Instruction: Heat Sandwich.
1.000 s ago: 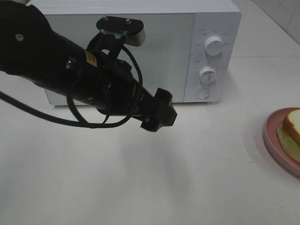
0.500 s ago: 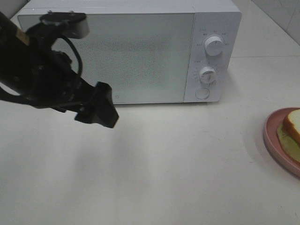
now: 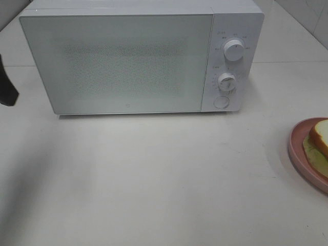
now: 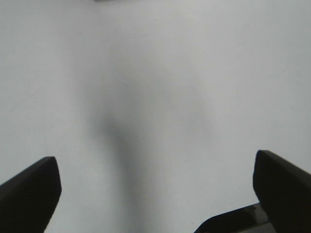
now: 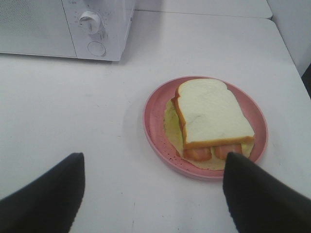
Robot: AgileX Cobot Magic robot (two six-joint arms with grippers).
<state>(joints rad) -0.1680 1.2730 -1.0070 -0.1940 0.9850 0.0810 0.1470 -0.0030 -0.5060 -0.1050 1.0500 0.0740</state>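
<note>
The sandwich (image 5: 211,119) lies on a round pink plate (image 5: 155,127): pale bread slices with reddish filling and a yellowish sheet beneath. In the high view only a corner of the sandwich (image 3: 321,136) and part of the plate (image 3: 298,148) show at the right edge. My right gripper (image 5: 155,194) hovers open just short of the plate, with nothing between its fingers. My left gripper (image 4: 155,194) is open over bare white table. In the high view only a black piece of the left arm (image 3: 6,89) shows at the left edge.
A white microwave (image 3: 123,61) stands at the back with its door shut and two knobs (image 3: 234,50) on its right panel. In the right wrist view the microwave (image 5: 73,24) sits beyond the plate. The tabletop (image 3: 164,179) is white.
The left arm has swung from in front of the microwave door away to the left, almost out of the high view. The plate and sandwich have not moved.
</note>
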